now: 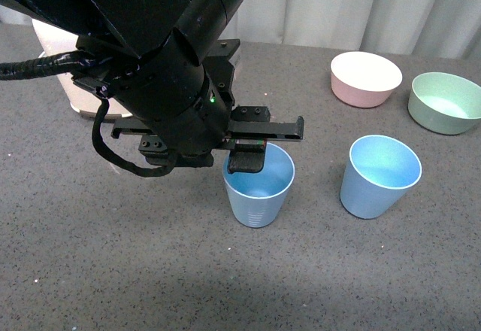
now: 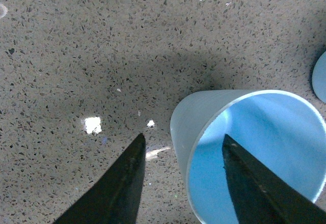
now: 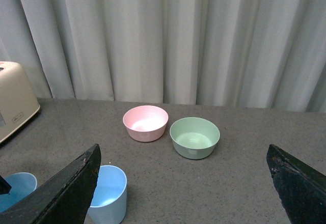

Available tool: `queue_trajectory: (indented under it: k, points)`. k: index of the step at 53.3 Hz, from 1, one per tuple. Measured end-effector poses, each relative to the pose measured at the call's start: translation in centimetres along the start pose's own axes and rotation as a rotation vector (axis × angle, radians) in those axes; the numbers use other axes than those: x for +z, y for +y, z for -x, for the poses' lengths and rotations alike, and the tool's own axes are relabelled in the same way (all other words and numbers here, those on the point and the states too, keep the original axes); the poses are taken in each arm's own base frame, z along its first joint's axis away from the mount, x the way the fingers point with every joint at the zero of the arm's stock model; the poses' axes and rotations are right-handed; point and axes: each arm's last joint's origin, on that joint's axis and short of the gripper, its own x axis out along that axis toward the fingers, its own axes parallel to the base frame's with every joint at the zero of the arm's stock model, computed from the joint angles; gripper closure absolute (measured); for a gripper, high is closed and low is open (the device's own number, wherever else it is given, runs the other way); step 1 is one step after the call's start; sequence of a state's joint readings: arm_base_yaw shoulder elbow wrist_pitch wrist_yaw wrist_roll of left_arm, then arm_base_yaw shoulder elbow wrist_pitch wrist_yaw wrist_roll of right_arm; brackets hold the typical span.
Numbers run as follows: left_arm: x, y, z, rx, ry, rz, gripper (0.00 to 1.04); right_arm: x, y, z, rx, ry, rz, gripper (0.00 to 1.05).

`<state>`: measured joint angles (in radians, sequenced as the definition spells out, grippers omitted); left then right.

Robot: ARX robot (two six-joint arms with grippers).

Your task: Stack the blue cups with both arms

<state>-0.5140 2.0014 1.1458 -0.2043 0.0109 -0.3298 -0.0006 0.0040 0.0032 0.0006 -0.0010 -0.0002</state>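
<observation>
Well behind the blue cups [image 1: 258, 184] sit pink bowl [image 1: 366, 79] and green bowl [image 1: 445, 103].

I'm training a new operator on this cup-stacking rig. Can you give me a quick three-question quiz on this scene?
1. True or false: the left gripper straddles the left blue cup's wall, one finger inside.
2. Which bowl stands furthest right in the front view? A) pink bowl B) green bowl
3. Is the right blue cup upright or tipped?
Key: 1 true; 2 B; 3 upright.
</observation>
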Motion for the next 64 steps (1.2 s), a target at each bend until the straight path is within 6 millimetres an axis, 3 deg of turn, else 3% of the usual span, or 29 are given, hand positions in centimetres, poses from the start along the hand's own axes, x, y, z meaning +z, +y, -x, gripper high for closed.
queue_trajectory:
  k: [9,17,19,23,29,33,37,39,46,53,64]
  points:
    - [1.0,0.0,2.7,-0.025,-0.088,0.033,0.24,0.0,0.0,0.0,0.0,0.0,0.0,0.1]
    - [1.4,0.1,3.6,-0.033,-0.119,0.046,0.05,0.0,0.0,0.0,0.0,0.0,0.0,0.1]
    - [1.3,0.1,3.2,-0.004,-0.156,0.026,0.07,0.0,0.0,0.0,0.0,0.0,0.0,0.1]
    - [0.3,1.0,2.2,0.157,-0.415,-0.033,0.18,0.0,0.0,0.0,0.0,0.0,0.0,0.1]
    - [-2.9,3.8,2.5,0.291,-0.701,-0.048,0.34,0.0,0.0,0.0,0.0,0.0,0.0,0.1]
    - [-4.0,5.3,4.7,0.287,-0.891,-0.024,0.45,0.0,0.0,0.0,-0.003,0.0,0.0,0.1]
    - [-4.5,6.9,9.5,0.271,-1.103,0.002,0.62,0.0,0.0,0.0,-0.002,0.0,0.0,0.1]
    - [-5.2,7.5,10.9,0.27,-1.135,-0.001,0.71,0.0,0.0,0.0,0.0,0.0,0.0,0.1]
    - [-8.9,9.7,11.8,0.285,-1.077,-0.015,1.01,0.0,0.0,0.0,0.001,0.0,0.0,0.1]
    - [-11.2,10.9,13.6,0.281,-1.091,-0.024,1.01,0.0,0.0,0.0,0.0,0.0,0.0,0.1]
    - [-13.6,11.8,14.9,0.291,-1.082,-0.02,1.01,0.0,0.0,0.0,0.0,0.0,0.0,0.1]
